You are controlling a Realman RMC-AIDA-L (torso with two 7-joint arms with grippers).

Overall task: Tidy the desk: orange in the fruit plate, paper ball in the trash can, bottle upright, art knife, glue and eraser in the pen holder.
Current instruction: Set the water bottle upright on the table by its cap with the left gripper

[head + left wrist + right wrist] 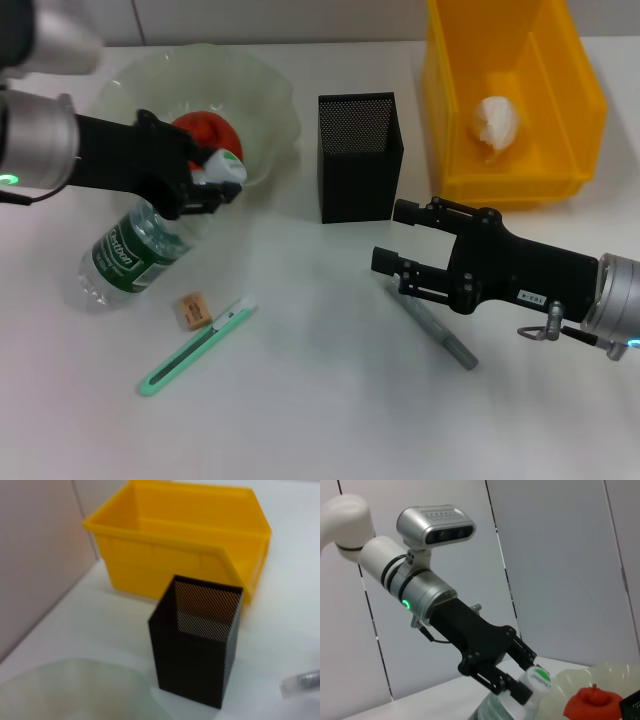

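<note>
My left gripper (pixel 205 185) is shut on the neck of a clear bottle (pixel 130 250) with a green label. The bottle leans with its white-and-green cap (pixel 226 168) raised beside the fruit plate (pixel 265 95). The right wrist view shows this grip (pixel 512 677). The orange (pixel 205 130) lies in the plate. The paper ball (pixel 495 122) lies in the yellow bin (pixel 580 110). A brown eraser (pixel 192 310) and a green art knife (pixel 195 345) lie on the table. My right gripper (pixel 393 238) is open and empty, just above a grey glue pen (pixel 440 330).
The black mesh pen holder (pixel 358 155) stands between the plate and the bin. It also shows in the left wrist view (pixel 197 645), in front of the yellow bin (pixel 175 545) and beyond the plate's rim (pixel 75 690).
</note>
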